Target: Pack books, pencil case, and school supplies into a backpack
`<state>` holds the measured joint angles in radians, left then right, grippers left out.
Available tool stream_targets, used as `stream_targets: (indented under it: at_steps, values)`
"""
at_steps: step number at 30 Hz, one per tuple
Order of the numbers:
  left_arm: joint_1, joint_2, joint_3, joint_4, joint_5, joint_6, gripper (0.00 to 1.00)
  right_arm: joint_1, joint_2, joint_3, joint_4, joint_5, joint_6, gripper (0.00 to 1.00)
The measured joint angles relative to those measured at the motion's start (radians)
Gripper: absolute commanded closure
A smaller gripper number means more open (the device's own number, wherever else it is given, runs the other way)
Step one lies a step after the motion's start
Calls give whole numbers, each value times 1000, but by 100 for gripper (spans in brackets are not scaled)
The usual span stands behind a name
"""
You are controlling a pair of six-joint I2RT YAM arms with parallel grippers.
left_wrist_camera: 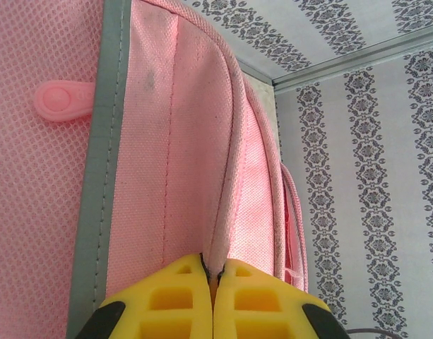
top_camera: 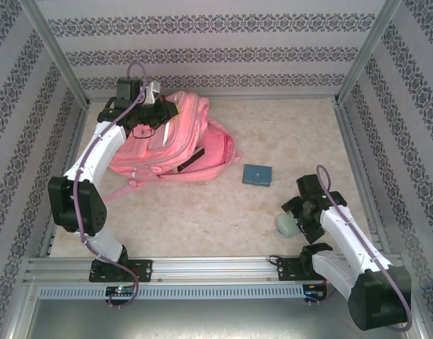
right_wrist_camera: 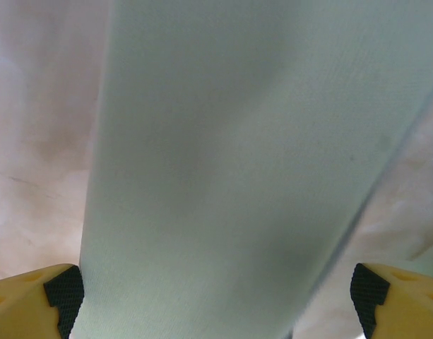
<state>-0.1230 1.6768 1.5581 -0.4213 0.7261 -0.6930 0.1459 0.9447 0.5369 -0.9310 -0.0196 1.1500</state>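
Observation:
The pink backpack [top_camera: 175, 145] lies at the back left of the table. My left gripper [top_camera: 157, 108] is at its top end, shut on a pink piped edge of the backpack [left_wrist_camera: 167, 141], which is pinched between the yellow fingers [left_wrist_camera: 174, 296]. My right gripper [top_camera: 294, 217] is low at the front right, open wide around a pale green fabric pencil case [top_camera: 283, 224]. In the right wrist view the pencil case [right_wrist_camera: 223, 176] lies between the spread fingertips [right_wrist_camera: 64, 311], with a gap on the right side. A small teal square pad [top_camera: 257, 174] lies on the table. The books are hidden.
Patterned walls and metal frame posts [top_camera: 57, 56] close in the table on three sides. A metal rail [top_camera: 216, 267] runs along the near edge. A loose pink strap [top_camera: 121, 189] trails from the backpack toward the left arm. A pink rubber tab [left_wrist_camera: 59, 100] sits on the mesh pocket.

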Motion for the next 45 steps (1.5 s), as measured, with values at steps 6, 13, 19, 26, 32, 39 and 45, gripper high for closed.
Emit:
stream_targets:
  at_steps: [6,13,19,26,32,39,45]
  values:
    - [0,0,0,0,0,0,100,-14,92,11,50,-4,-24,2]
    - [0,0,0,0,0,0,100,-52,202,18,95,5,-58,10]
    - [0,0,0,0,0,0,100,-17,150,39,97,12,-115,41]
    - [0,0,0,0,0,0,100,45,64,95,125,0,-149,52]
    - [0,0,0,0,-1,0,100,205,173,265,208,-27,-208,57]
    - [0,0,0,0,-1,0,100,329,444,504,440,-122,-219,58]
    - [0,-3,0,0,-1,0,100,367,721,733,551,-193,-196,57]
